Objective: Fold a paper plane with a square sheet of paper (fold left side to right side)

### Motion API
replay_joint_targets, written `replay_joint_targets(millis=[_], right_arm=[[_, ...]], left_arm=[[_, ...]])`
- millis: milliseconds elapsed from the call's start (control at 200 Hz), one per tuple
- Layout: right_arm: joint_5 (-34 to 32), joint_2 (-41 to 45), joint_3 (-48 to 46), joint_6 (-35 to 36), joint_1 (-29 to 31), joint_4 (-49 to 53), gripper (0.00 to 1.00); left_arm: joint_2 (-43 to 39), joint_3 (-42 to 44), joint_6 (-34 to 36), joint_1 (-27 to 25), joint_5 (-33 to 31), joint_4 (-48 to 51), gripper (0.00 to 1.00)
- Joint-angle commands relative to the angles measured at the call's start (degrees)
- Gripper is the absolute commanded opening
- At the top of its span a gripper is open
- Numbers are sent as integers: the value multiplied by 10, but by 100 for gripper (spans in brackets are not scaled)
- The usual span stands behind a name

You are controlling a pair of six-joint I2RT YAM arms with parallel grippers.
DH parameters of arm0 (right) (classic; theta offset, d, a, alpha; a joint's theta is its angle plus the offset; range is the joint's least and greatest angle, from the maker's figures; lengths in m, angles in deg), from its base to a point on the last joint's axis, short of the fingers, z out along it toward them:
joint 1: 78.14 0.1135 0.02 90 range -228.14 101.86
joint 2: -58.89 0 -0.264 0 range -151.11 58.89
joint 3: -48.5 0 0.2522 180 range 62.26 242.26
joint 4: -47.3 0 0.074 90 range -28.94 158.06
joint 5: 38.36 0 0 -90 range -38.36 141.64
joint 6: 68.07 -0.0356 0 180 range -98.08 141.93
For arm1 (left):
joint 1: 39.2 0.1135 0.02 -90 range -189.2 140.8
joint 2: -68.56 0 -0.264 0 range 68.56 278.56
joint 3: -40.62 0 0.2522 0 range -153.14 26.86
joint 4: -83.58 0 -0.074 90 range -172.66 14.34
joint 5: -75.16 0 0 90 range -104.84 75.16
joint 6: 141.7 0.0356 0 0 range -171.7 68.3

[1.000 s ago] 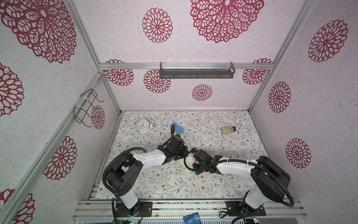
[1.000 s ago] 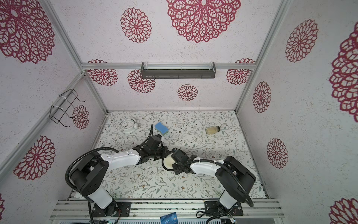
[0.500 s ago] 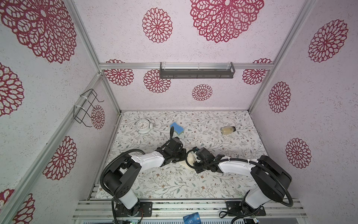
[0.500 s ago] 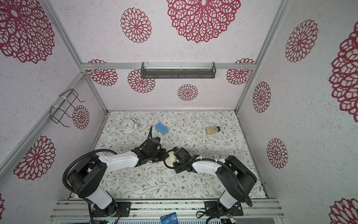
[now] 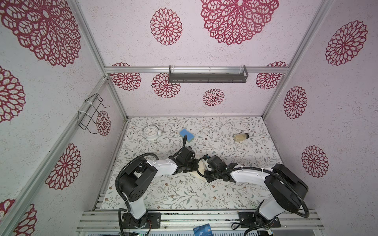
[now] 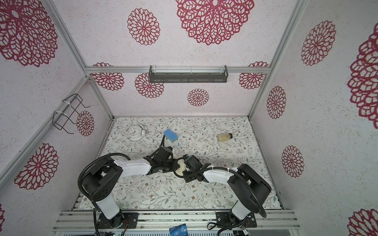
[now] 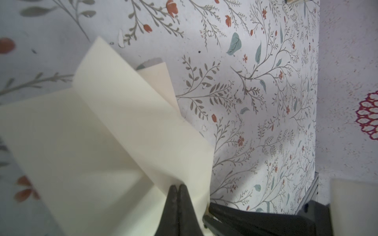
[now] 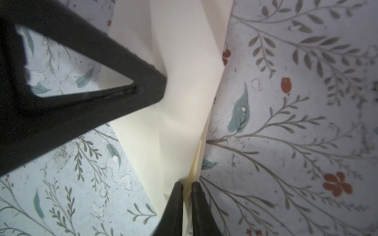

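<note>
- Cream paper sheet (image 8: 184,102), partly folded, sits on the flowered desk (image 8: 296,143).
- Left hand (image 7: 177,187) fully closed, tips touching it.
- Right hand (image 8: 186,185), nearly closed, pinches its edge.

The right pincer (image 8: 186,183) has closed onto the creased paper (image 8: 184,92), and both wrists have shifted slightly.

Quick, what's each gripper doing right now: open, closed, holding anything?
Left gripper: jaws shut, pinching a flap of the folded paper.
Right gripper: jaws closed on an edge of the folded paper.
</note>
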Motion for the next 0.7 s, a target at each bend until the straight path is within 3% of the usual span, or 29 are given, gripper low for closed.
replay_joint_targets(millis=[0, 385, 570, 690], right_arm=[[15, -13, -24, -7, 1, 44, 13], [39, 10, -4, -13, -16, 61, 15], [58, 73, 26, -32, -33, 93, 39], [73, 85, 29, -40, -31, 95, 46]], left_arm=[[22, -18, 17, 3, 8, -21, 0], [57, -18, 4, 6, 3, -26, 0], [57, -4, -25, 6, -2, -26, 0], [57, 3, -49, 6, -6, -26, 0]])
